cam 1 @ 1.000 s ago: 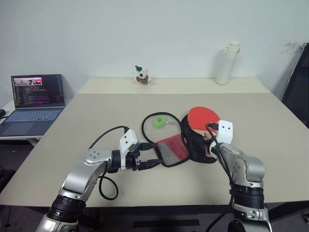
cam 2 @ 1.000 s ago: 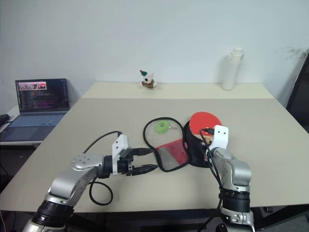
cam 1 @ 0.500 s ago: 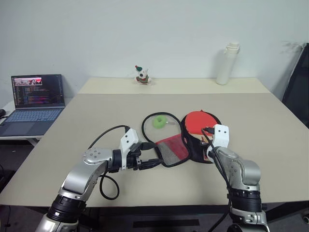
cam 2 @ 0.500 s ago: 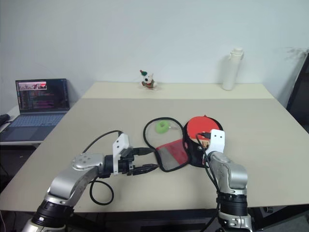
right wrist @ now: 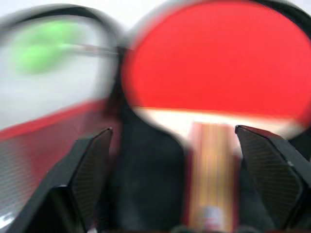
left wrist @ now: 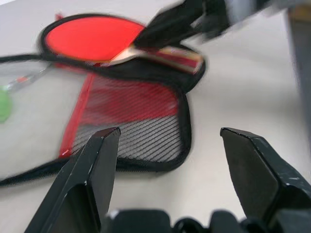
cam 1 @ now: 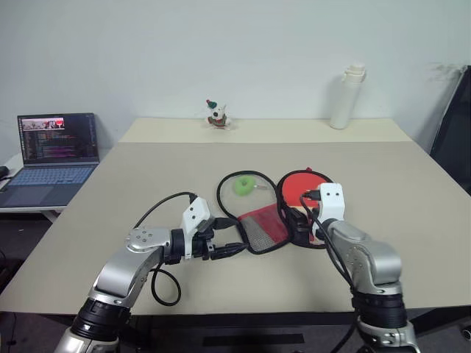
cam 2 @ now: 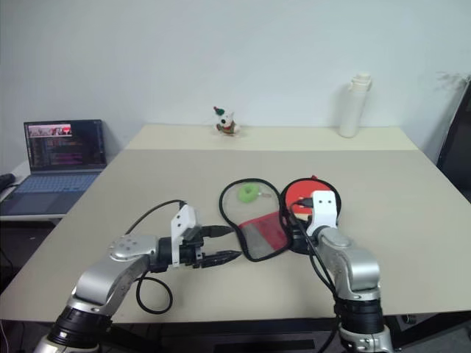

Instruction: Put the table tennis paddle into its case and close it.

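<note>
**Desk:** What has just changed on the table (cam 1: 412, 220)?

**Photographer:** The right pincer (right wrist: 187, 160) has let go. A second ago it was clamped on the handle of the table tennis paddle (cam 1: 303, 184); now its jaws stand wide and empty, drawn back a little above the handle.

**Desk:** So the paddle is in?

**Photographer:** It lies inside its case (cam 1: 276, 213), red face up, near the table's middle, the flap with the mesh pocket (left wrist: 131, 121) folded open toward the left edge. Seating looks done; closing remains.

**Desk:** And the other arm?

**Photographer:** The left pincer (left wrist: 167, 160) hovers wide open and holds nothing, just short of the flap's near corner.
</note>
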Available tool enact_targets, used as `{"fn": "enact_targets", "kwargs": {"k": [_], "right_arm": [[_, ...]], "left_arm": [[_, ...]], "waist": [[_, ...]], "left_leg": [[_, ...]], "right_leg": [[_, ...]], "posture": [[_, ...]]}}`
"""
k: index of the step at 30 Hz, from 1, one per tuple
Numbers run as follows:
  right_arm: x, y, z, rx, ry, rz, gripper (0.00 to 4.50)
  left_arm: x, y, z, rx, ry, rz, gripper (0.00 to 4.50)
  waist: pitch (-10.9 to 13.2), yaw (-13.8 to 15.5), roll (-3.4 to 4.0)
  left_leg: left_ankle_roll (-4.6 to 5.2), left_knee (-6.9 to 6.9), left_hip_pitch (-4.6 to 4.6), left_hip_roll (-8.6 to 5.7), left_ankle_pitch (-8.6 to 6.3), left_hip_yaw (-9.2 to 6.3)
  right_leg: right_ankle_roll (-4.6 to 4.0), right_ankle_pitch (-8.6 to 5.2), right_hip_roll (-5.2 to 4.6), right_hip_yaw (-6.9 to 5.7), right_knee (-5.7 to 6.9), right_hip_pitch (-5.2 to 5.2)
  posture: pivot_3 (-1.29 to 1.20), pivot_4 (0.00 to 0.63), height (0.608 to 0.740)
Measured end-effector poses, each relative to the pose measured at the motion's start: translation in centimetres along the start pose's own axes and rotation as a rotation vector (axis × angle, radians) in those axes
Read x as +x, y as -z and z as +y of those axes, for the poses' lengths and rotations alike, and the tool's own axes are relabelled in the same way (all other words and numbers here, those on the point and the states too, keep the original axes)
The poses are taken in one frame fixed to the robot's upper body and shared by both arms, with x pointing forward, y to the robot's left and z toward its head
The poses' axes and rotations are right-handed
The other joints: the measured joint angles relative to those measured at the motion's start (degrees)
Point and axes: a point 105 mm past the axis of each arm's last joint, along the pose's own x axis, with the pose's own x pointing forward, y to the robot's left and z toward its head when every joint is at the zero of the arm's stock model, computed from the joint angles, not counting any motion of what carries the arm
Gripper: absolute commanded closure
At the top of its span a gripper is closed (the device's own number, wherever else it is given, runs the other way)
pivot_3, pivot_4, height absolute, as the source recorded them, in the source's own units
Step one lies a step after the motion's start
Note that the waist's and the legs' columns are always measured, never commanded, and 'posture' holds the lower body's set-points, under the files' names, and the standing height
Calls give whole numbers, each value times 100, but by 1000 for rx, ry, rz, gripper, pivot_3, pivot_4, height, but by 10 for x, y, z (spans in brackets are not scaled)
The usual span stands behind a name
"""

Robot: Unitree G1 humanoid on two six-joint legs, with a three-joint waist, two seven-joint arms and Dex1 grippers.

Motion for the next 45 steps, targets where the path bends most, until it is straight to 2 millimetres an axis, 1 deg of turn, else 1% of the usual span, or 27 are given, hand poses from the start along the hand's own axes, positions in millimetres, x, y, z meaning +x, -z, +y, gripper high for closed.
{"fn": "enact_targets", "kwargs": {"k": [3,5,6,9,13,14,17,22,25,31,33,35,37,40,42,44,45], "right_arm": [[-22,-12,12,-77,-164,-6,103],[-37,-20,11,-103,-241,-3,61],[-43,-24,9,-116,-262,-4,61],[-58,-39,4,-164,-308,-23,61],[-66,-38,9,-175,-387,-6,61],[-68,-38,10,-181,-400,-2,61],[-71,-36,13,-184,-421,5,61],[-73,-36,8,-191,-403,12,61],[-73,-34,7,-189,-400,16,61],[-74,-32,4,-191,-383,21,61],[-75,-32,2,-193,-381,25,61],[-77,-32,-2,-197,-367,28,61],[-81,-33,-8,-199,-340,29,61],[-88,-34,-20,-201,-300,30,61],[-95,-36,-28,-208,-276,34,61],[-102,-37,-37,-212,-246,43,61],[-105,-37,-42,-215,-229,48,61]], "left_arm": [[-5,16,21,-15,-111,65,901],[-10,28,38,-27,-197,115,1292],[-12,31,45,-27,-228,129,1549],[-14,35,59,-24,-276,153,2628],[-4,33,65,-17,-268,145,4175],[-1,34,65,-22,-263,146,4478],[5,39,69,-40,-258,161,4478],[20,46,79,-68,-277,171,4478],[34,42,82,-72,-268,152,4478],[63,35,81,-82,-232,109,4478],[76,28,79,-72,-208,98,4478],[88,14,77,-47,-179,72,4478],[99,-10,77,0,-156,28,4478],[113,-55,74,92,-107,-54,4478],[126,-83,65,143,-60,-109,4478],[141,-104,53,169,-18,-147,4478],[147,-110,48,176,0,-157,4478]], "waist": [[-1,7,-2],[-1,13,-2],[-1,14,-2],[-4,15,-7],[-4,22,-7],[-4,23,-8],[-4,24,-8],[-5,35,-10],[-6,72,-11],[-8,229,-14],[-8,253,-14],[-7,256,-17],[-6,255,-18],[-6,261,-18],[-6,273,-19],[-6,277,-19],[-6,278,-19]], "left_leg": [[0,5,3,0,0,-7],[1,7,5,-1,1,-8],[1,8,6,-1,1,-7],[1,6,5,-1,1,-5],[1,4,3,-2,1,-2],[1,4,2,-2,1,-2],[1,6,2,-3,1,-1],[1,10,2,-4,1,-1],[1,13,3,-6,1,-1],[1,24,-1,-14,1,5],[1,29,-14,-15,1,7],[2,31,-27,-16,1,10],[2,28,-32,-17,1,10],[2,22,-32,-19,0,10],[3,21,-31,-20,0,11],[3,22,-32,-22,0,15],[3,22,-32,-23,0,16]], "right_leg": [[9,-5,0,-7,2,5],[16,-9,0,-8,5,8],[17,-9,0,-8,5,8],[15,-8,-1,-7,2,8],[-8,5,-2,-5,1,7],[-8,5,-2,-4,1,7],[-5,4,-3,-4,2,7],[2,2,-3,-5,5,8],[1,2,-3,-6,7,10],[6,4,-8,-15,5,17],[12,8,-8,-15,0,12],[8,17,-9,-12,-7,4],[7,18,-9,-13,-12,2],[7,17,-9,-14,-14,2],[8,17,-9,-16,-17,3],[13,14,-9,-14,-16,3],[19,11,-9,-14,-16,3]], "posture": [[0,150,740],[0,150,740],[0,150,740],[0,150,740],[0,150,740],[0,150,740],[0,150,740],[0,150,740],[0,150,740],[0,150,740],[0,150,740],[0,150,740],[0,150,740],[0,150,740],[0,150,740],[0,150,740],[0,150,740]]}}
